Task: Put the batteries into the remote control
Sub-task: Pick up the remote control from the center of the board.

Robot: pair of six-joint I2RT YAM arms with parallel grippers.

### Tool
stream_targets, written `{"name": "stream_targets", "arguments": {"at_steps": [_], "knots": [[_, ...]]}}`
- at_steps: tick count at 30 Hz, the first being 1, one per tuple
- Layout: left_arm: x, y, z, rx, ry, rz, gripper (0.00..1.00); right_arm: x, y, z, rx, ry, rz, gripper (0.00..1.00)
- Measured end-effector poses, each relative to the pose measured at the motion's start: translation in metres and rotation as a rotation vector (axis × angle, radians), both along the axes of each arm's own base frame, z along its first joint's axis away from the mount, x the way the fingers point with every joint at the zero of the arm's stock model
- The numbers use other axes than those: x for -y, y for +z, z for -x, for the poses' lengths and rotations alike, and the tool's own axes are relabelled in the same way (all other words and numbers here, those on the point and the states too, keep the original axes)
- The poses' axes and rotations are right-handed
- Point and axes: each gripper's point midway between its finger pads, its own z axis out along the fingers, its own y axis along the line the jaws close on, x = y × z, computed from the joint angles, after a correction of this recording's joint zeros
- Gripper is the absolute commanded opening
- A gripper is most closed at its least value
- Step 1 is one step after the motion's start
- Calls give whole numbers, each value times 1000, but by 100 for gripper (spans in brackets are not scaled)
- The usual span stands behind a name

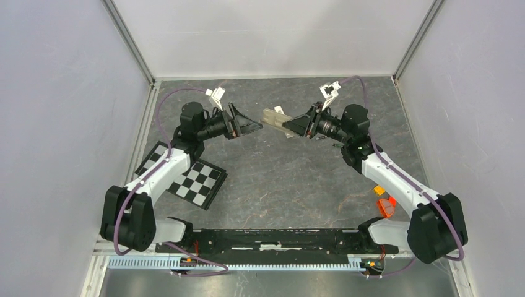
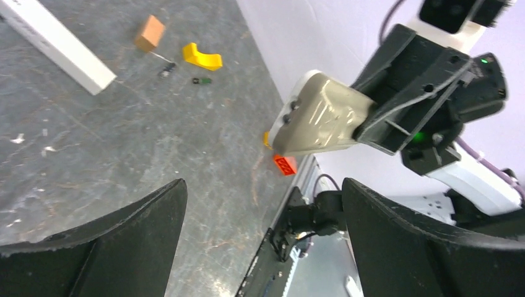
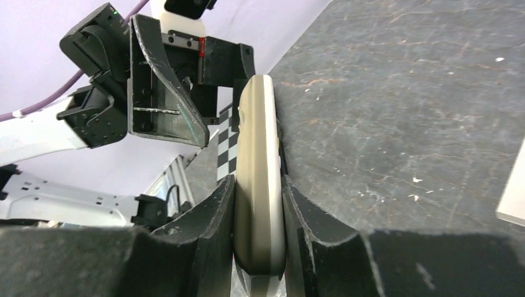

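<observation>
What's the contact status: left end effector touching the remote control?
Apart. Left wrist view: the remote control hangs ahead of the open left end effector, bare table visible between it and both fingers.

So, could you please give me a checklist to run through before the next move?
1. Right gripper shut on remote: ok.
2. Left gripper open and empty: ok.
3. Remote held off the table, apart from left fingers: ok.
4. Batteries lying loose on table, in left wrist view: ok.
5. Remote's back open for loading: cannot tell.
</observation>
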Motion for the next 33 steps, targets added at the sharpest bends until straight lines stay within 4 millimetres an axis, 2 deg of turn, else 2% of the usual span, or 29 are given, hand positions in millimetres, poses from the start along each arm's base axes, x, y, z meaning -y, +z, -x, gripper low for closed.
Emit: {"name": "stream_targets", "arguments": {"at_steps": [3, 10, 12, 14, 19, 21, 23, 27, 31, 33], "knots": [[4, 9, 6, 6, -42, 44, 98, -5, 1, 6, -25, 45, -22, 0], [10, 22, 17, 14, -108, 93, 66, -14, 6, 15, -63, 131, -82, 0], [12, 21, 20, 4, -134, 99, 61, -16, 9, 17, -62, 146, -96, 0], [14, 19, 23, -8, -151, 101, 61, -17, 11, 19, -65, 160, -110, 0], [16, 21, 28, -20, -174, 110, 73, -19, 12, 23, -76, 196, -124, 0], [16, 21, 28, -22, -175, 111, 75, -21, 10, 23, -89, 207, -127, 0], [16, 21, 28, -25, -174, 112, 74, -22, 7, 24, -106, 220, -126, 0], [16, 21, 28, -34, -174, 116, 63, -23, 2, 25, -126, 231, -125, 0], [18, 22, 27, -38, -178, 128, 61, -24, -1, 27, -137, 246, -124, 0], [19, 22, 26, -46, -179, 135, 56, -25, -3, 27, -143, 253, -123, 0]]}}
